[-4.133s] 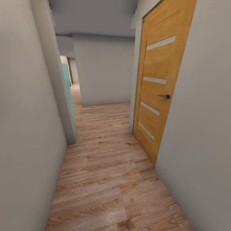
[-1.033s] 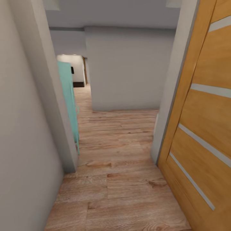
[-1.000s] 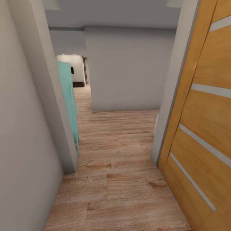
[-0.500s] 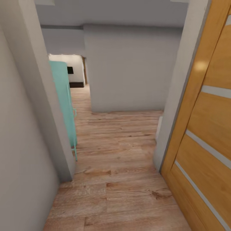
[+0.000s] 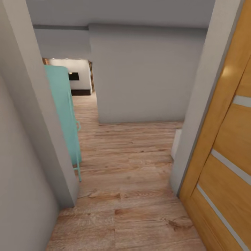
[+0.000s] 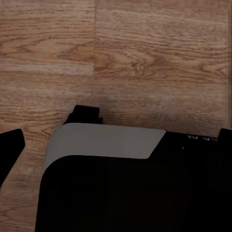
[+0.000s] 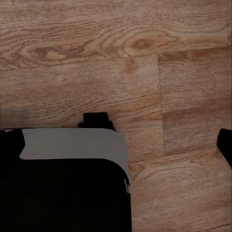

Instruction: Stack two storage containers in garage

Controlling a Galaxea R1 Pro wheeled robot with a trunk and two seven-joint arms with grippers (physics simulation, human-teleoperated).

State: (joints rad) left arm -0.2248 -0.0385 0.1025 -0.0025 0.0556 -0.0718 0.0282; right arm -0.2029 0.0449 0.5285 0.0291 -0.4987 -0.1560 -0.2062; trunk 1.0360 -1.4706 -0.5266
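Wood-plank floor (image 5: pixel 132 195); teal cabinet (image 5: pixel 64 111) half hidden behind wall; claw states unclear.

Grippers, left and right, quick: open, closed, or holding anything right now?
Left gripper: cannot be told; its wrist view looks down on wood floor and the robot's dark base.
Right gripper: cannot be told either.

A strip of wood-plank floor (image 5: pixel 129 167) runs open toward 12 o'clock, hemmed at 9 o'clock by a grey wall corner (image 5: pixel 52 139) and at 3 o'clock by an orange door (image 5: pixel 226 157) and its frame. Dead ahead a grey wall block (image 5: pixel 143 76) closes the way. Free passage bends to 11 o'clock, narrowed by a turquoise cabinet (image 5: pixel 66 115) just past the corner.
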